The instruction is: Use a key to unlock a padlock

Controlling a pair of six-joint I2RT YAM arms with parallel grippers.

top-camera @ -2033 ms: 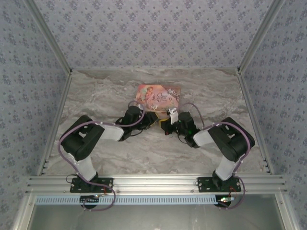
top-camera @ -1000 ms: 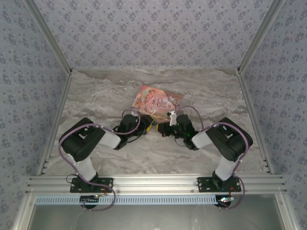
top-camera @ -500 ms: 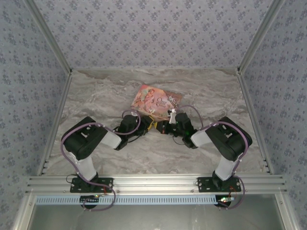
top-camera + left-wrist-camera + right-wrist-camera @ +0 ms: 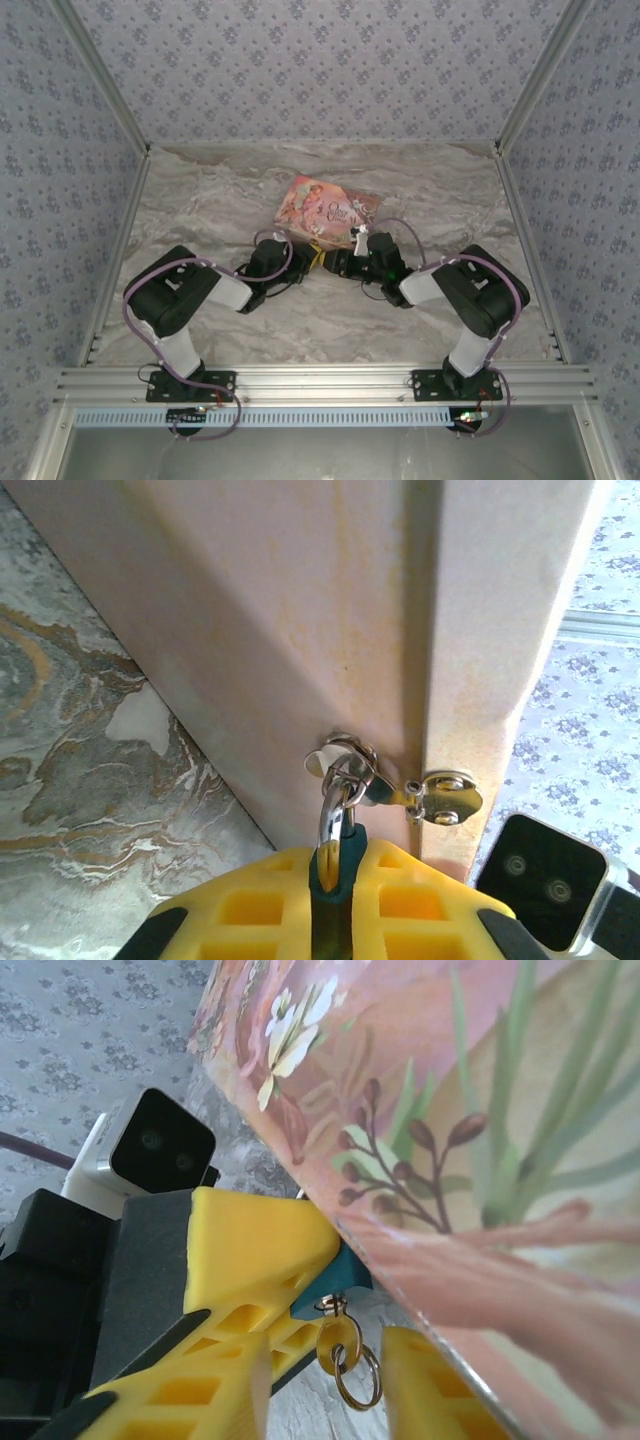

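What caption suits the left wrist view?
Left gripper holds the padlock, its shackle hooked through the clasp of the pink box.

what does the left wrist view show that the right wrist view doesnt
Left wrist: the plain pink side of the box, a metal hasp on it with the silvery shackle of the padlock at it, and marble table.

Right wrist: the box's flowered face, the padlock's blue body, a golden key with a ring dangling just below it, and the open right tool straddling the key without touching it.

Both: the box, and the padlock pinched in the yellow left tool.
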